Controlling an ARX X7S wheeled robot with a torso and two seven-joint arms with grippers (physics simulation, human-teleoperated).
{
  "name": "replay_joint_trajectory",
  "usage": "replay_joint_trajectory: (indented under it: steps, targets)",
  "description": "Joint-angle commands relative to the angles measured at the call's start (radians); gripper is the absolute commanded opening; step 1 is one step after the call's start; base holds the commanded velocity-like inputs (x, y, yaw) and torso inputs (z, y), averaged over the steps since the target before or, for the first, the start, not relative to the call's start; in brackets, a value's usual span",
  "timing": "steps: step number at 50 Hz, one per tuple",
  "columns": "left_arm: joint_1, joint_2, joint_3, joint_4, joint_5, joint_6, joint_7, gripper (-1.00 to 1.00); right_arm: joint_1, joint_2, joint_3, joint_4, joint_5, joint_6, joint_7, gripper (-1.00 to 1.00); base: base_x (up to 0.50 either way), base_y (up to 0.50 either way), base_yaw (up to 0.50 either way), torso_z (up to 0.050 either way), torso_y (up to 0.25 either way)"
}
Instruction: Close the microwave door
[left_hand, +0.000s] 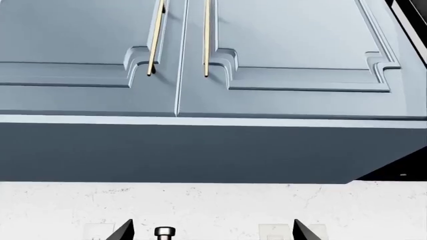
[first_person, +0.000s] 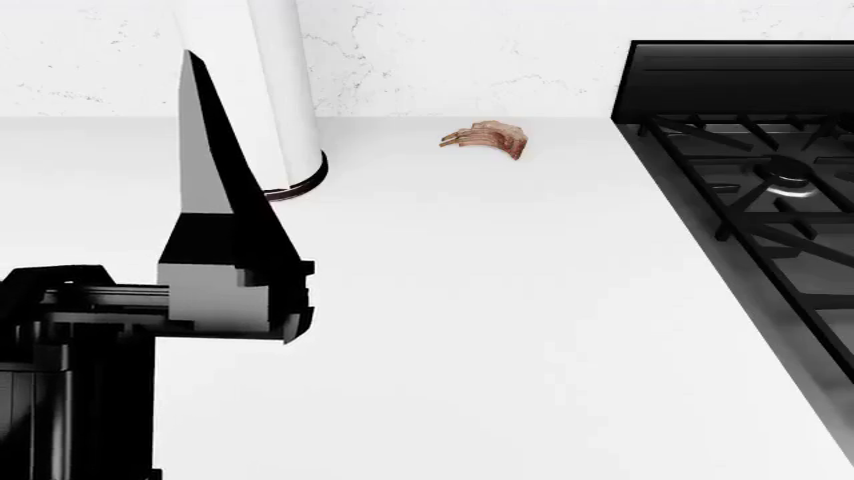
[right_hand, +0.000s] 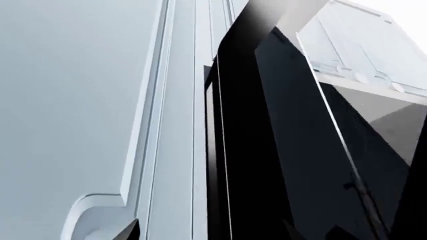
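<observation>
The glossy black microwave door (right_hand: 280, 150) is seen ajar beside pale blue cabinets (right_hand: 80, 100), close to the right gripper, presumably for pushing; the left gripper is open.

White counter (first_person: 534, 330) runs wide and bare-looking, lit evenly. White marbled wall (first_person: 441, 50) behind it. Black gas stove (first_person: 761, 190) with cast grates at the right. Small reddish-brown food item (first_person: 489, 138) lies near the wall. Above, blue-grey cabinet doors (left_hand: 280, 60) with slim brass handles (left_hand: 207, 40), recessed panels, darker underside (left_hand: 200, 152) beneath.
</observation>
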Motion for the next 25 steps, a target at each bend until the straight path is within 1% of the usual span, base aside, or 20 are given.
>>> replay_joint_trajectory:
  steps: [1,8,25]
  targets:
    - [0.001,0.002,0.000,0.002,0.001,-0.003,0.000,1.00,0.019,0.003,-0.006,0.102,-0.022,-0.059,-0.012,1.00,0.00,0.00,0.00,0.000,0.000]
    - [0.000,0.004,0.000,-0.001,0.000,-0.003,0.001,1.00,0.033,0.001,-0.009,0.162,-0.036,-0.096,-0.017,1.00,0.00,0.00,0.00,0.000,0.000]
    - [0.013,0.015,-0.003,-0.007,0.005,-0.013,0.005,1.00,0.043,0.007,-0.001,0.198,-0.038,-0.122,-0.021,1.00,0.00,0.00,0.00,0.000,0.000]
